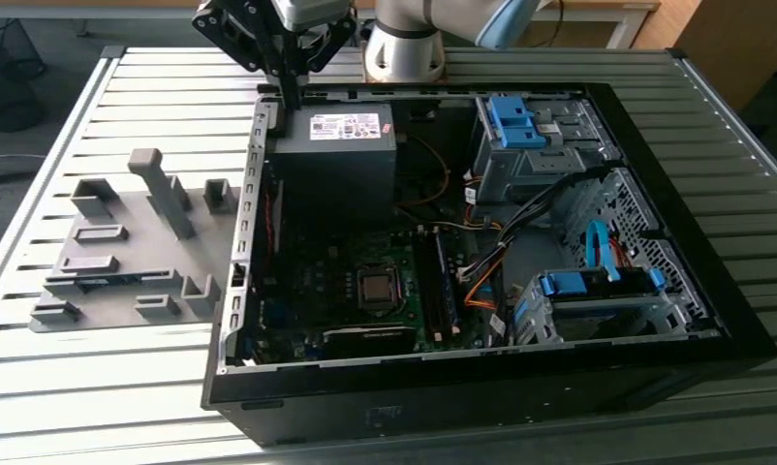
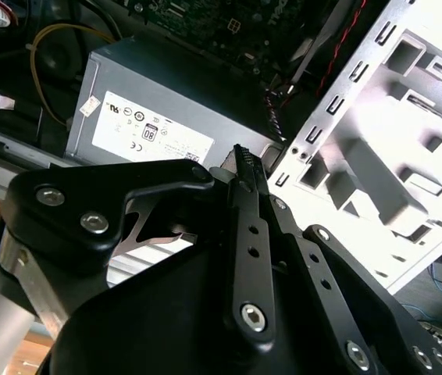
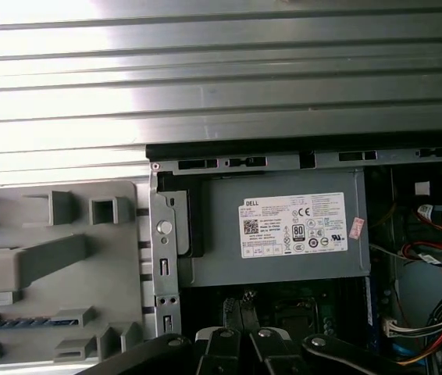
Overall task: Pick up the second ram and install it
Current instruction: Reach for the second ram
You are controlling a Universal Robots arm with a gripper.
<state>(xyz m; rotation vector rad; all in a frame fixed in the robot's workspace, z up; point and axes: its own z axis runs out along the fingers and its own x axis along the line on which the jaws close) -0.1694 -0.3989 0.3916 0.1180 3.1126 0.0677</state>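
The black gripper (image 1: 289, 101), fingers pressed together on nothing, hangs over the grey power supply (image 1: 337, 145) at the open computer case's (image 1: 699, 320) wall. The second ram (image 1: 102, 282), a thin blue-green stick, lies well apart in the grey holder plate (image 1: 130, 208), toward the slatted metal tabletop's (image 1: 117, 387) edge at the exterior view's left.

Silver-grey slatted metal desk (image 1: 117, 407): parallel ribs, bright glare bands.
Open computer case (image 1: 492, 412): black shell, bare grey sheet metal inside.
Boxy power supply (image 1: 337, 165): mid grey, with a white label in black print.
Plastic drive-bay latches (image 1: 512, 121): bright blue.
Motherboard (image 1: 362, 320): dark green.
Cable bundle (image 1: 481, 281): orange.
Moulded plastic holder tray (image 1: 117, 242): uniform light grey.
Second ram (image 3: 26, 322): thin blue-green strip with darker patches.
Gripper (image 1: 289, 100): matt black, silver screw heads.
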